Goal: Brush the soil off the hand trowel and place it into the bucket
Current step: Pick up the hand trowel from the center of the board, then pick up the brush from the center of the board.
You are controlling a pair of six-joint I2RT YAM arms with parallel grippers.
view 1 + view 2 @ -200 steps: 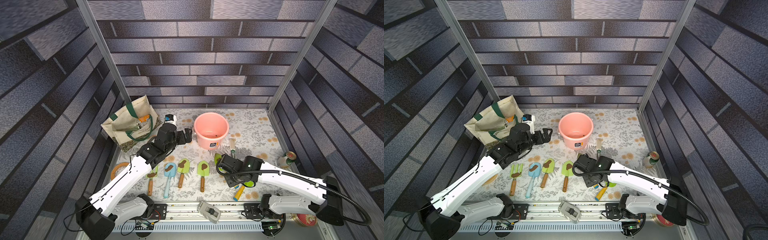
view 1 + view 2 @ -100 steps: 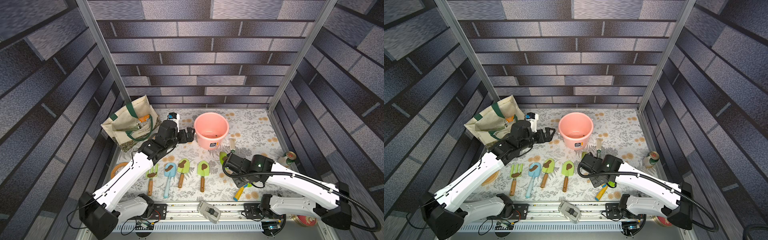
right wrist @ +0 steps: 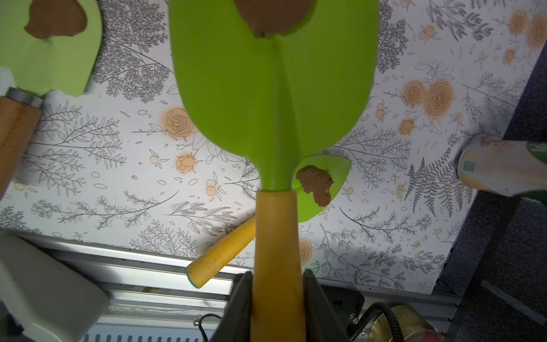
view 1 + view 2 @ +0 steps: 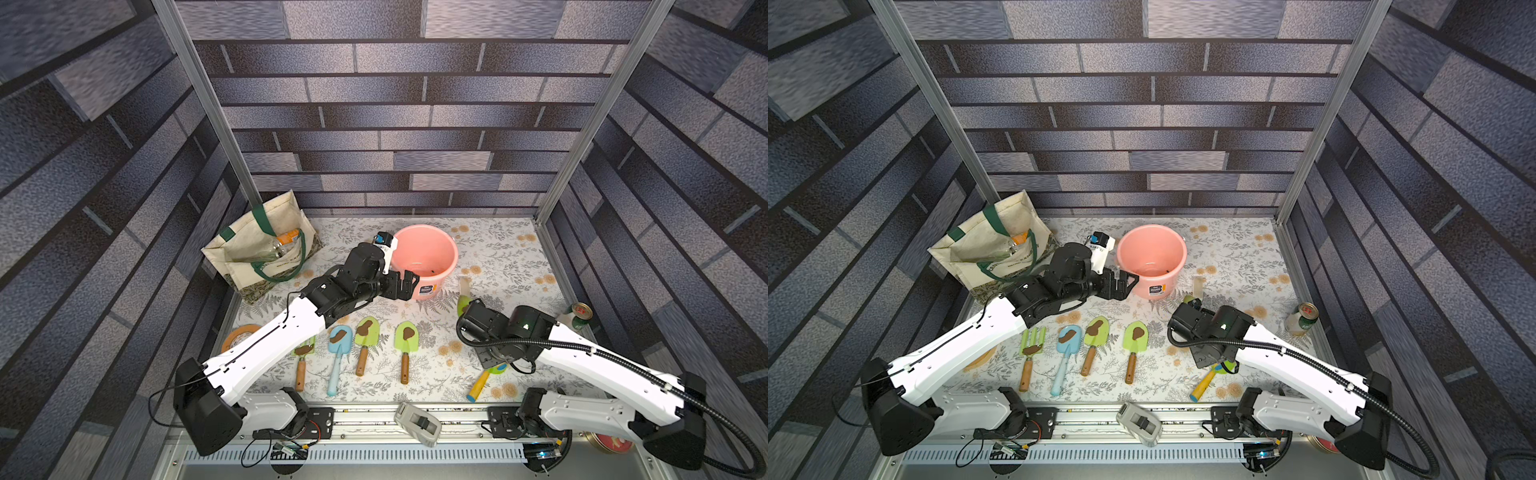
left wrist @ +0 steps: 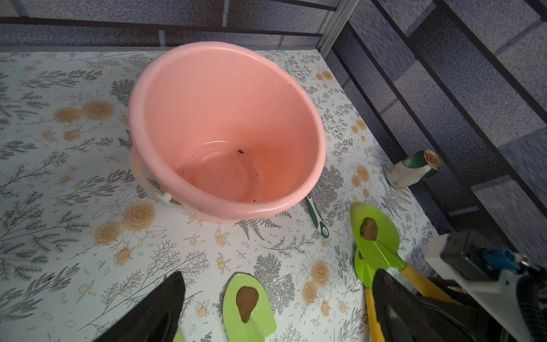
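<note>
The right fingers (image 3: 239,308) are clamping the yellow handle of a green hand trowel (image 3: 272,88), one on each side of it, and are holding it off the worktop (image 4: 498,257). A brown blob of soil (image 5: 368,229) is sitting on the blade toward its tip. In a top view only a sliver of the blade (image 4: 462,303) is showing past the right wrist, near the bucket (image 4: 451,249) but apart from it.

The left fingers (image 5: 159,308) are standing wide apart with nothing between them, hovering just in front of the bucket's wall. The bucket is standing upright (a few dark specks are lying in its bottom, otherwise nothing).

Under the held trowel a second yellow-handled trowel (image 3: 325,189) is lying on the worktop with its own soil blob. In a row in front of the left arm, a hand fork (image 4: 1032,345), a blue trowel (image 4: 1067,345) and two green wooden-handled trowels (image 4: 1094,336) (image 4: 1136,338) are lying side by side, each carrying a brown patch.

A green-and-white handle (image 5: 316,216) is lying just beside the bucket. A tote bag (image 4: 262,253) is standing by the back corner post, and a can (image 4: 575,316) is sitting at the worktop's edge beyond the right arm.
</note>
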